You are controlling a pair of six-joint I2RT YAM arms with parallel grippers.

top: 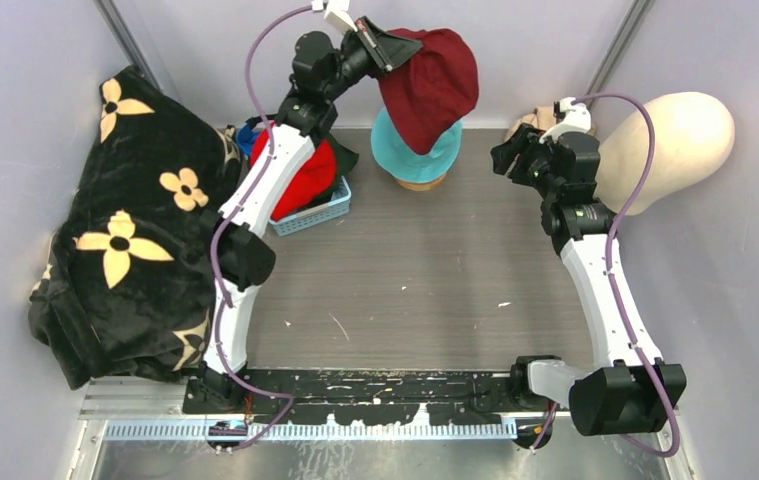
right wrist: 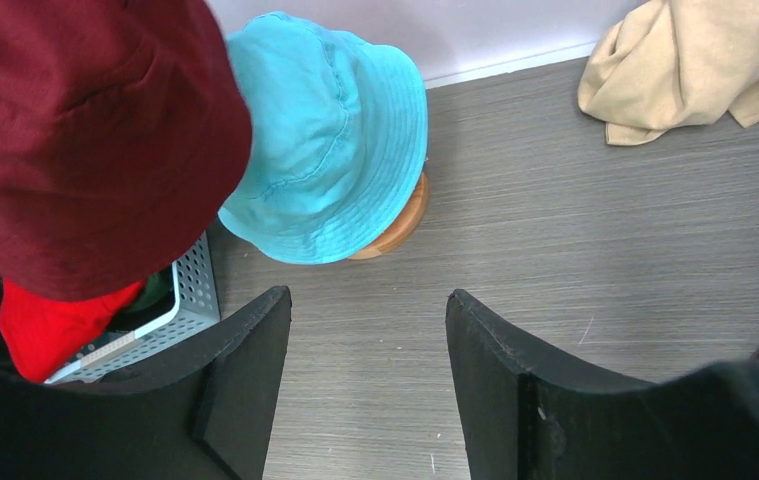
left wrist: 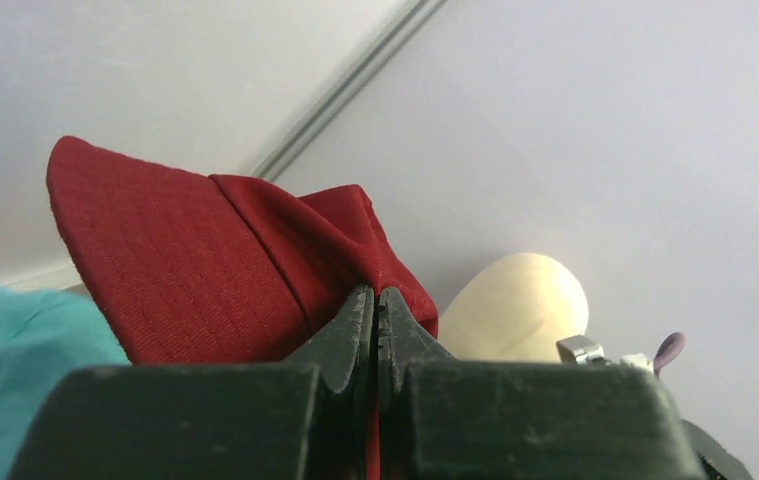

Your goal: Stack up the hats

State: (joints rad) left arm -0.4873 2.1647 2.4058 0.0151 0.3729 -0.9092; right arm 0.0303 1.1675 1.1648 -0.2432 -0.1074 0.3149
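The dark red hat (left wrist: 185, 270) is pinched between the jaws of the left gripper (left wrist: 377, 300), which are pressed fully together on a fold of its cloth. The rest of the hat hangs free beyond and below the fingertips, lifted off the table (top: 405, 290). Just under these jaws is the teal hat (right wrist: 335, 130), which sits on a round orange-brown base (right wrist: 400, 225); only the edge of this base shows, and the dark red hat covers part of the teal one from above without clearly touching it. The right gripper (right wrist: 365, 310) holds nothing. Its jaws stand rather wide apart above bare table, and the teal hat is ahead of them and a little to the left of the gap. Beside the left jaw of this gripper is a blue basket (right wrist: 190, 290) with a bright red hat (right wrist: 50, 320) inside it. Far ahead of the right jaw a beige cloth (right wrist: 695, 60) lies near the back wall. A cream head form (top: 675, 140) lies behind the right gripper, and a black blanket (top: 125, 240) with yellow flowers lies well apart from both grippers, at the left wall.
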